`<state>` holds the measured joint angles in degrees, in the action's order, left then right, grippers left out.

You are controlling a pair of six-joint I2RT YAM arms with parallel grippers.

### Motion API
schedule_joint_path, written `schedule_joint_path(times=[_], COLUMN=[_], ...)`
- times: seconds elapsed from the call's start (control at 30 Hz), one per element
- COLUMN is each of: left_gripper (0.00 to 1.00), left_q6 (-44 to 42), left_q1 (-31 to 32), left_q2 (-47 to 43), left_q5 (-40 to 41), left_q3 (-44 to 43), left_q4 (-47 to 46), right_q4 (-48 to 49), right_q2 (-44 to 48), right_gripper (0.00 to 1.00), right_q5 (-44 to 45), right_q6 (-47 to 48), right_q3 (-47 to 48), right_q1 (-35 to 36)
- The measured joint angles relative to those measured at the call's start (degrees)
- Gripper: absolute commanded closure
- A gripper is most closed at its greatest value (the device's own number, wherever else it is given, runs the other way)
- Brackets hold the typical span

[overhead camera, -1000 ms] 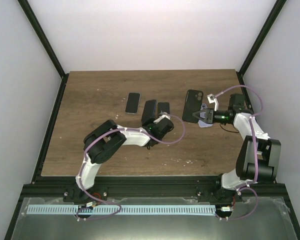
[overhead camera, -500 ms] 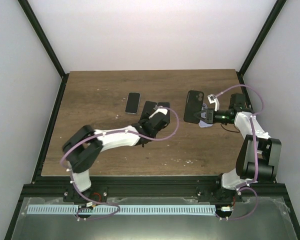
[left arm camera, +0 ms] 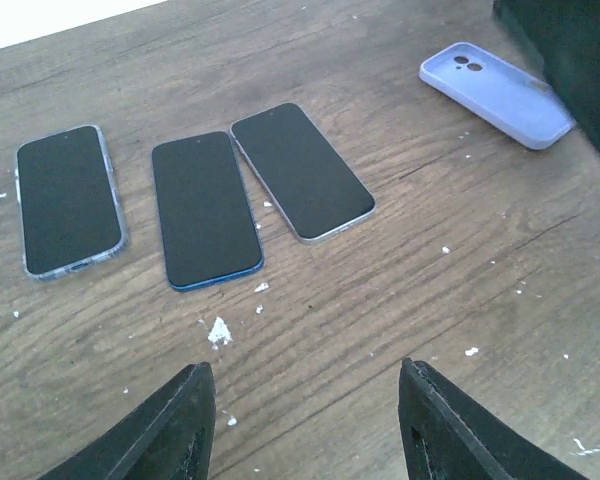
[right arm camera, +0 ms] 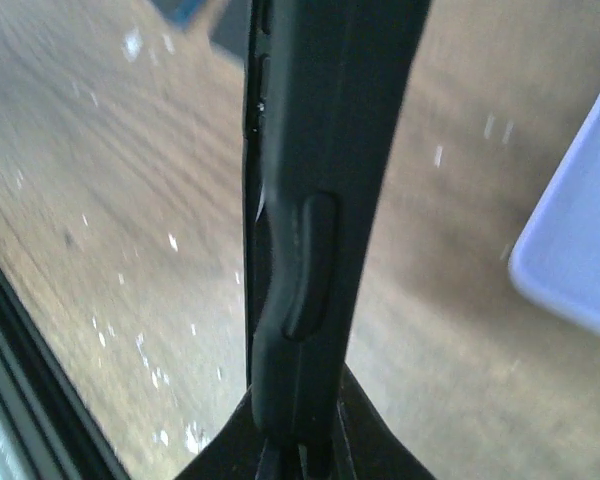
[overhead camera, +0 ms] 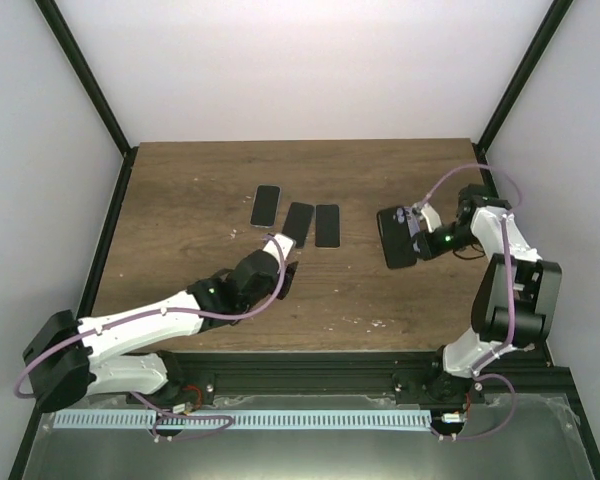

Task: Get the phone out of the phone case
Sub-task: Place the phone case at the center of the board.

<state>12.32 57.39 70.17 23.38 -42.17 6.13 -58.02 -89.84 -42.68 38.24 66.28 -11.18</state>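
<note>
My right claw [right arm camera: 295, 452] grasps the black phone case [right arm camera: 325, 150] by its edge; it sticks out straight ahead.

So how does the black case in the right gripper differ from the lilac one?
The black case is clamped in the right gripper; the lilac case lies loose on the table, open side up. The black case is dark, the lilac case pale. Both are phone-sized, with rounded corners.

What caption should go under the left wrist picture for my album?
Open left gripper faces three phones in a row, with a lilac case nearby.
</note>
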Motion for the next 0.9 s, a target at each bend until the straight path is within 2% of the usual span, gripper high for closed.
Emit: schedule_joint_path(times=[0.27, 0.57, 0.6, 0.63, 0.67, 0.77, 0.9], left_gripper=[0.48, 0.48, 0.48, 0.46, 0.43, 0.33, 0.25], left_q6=[2.7, 3.7, 3.8, 4.0, 4.2, 4.7, 6.2], left_q1=[0.0, 0.0, 0.0, 0.0, 0.0, 0.0, -0.9], left_q2=[-5.6, -6.0, -6.2, -6.4, -6.7, -6.7, -6.4], left_q5=[-3.0, -3.5, -3.5, -3.5, -3.3, -2.5, -1.0], left_q3=[4.0, 4.9, 5.0, 5.1, 5.3, 5.6, 5.5], left_q4=[-1.3, -1.4, -1.5, -1.6, -1.6, -1.3, 0.0], right_q4=[-8.8, -13.0, -13.1, -13.1, -12.8, -12.4, -11.5], right_q2=[-7.8, -14.8, -15.7, -16.4, -16.7, -16.7, -15.3], right_gripper=[0.89, 0.86, 0.83, 0.76, 0.63, 0.46, 0.35], right_q5=[9.0, 9.6, 9.6, 9.6, 9.6, 9.5, 10.1], right_q6=[3.4, 3.7, 3.7, 3.5, 3.2, 2.0, 1.2], right_q3=[-6.6, -6.5, -6.5, -6.6, -6.8, -7.7, -7.9], right_q1=[-2.3, -11.7, -12.3, -12.6, -12.8, -12.8, -13.3])
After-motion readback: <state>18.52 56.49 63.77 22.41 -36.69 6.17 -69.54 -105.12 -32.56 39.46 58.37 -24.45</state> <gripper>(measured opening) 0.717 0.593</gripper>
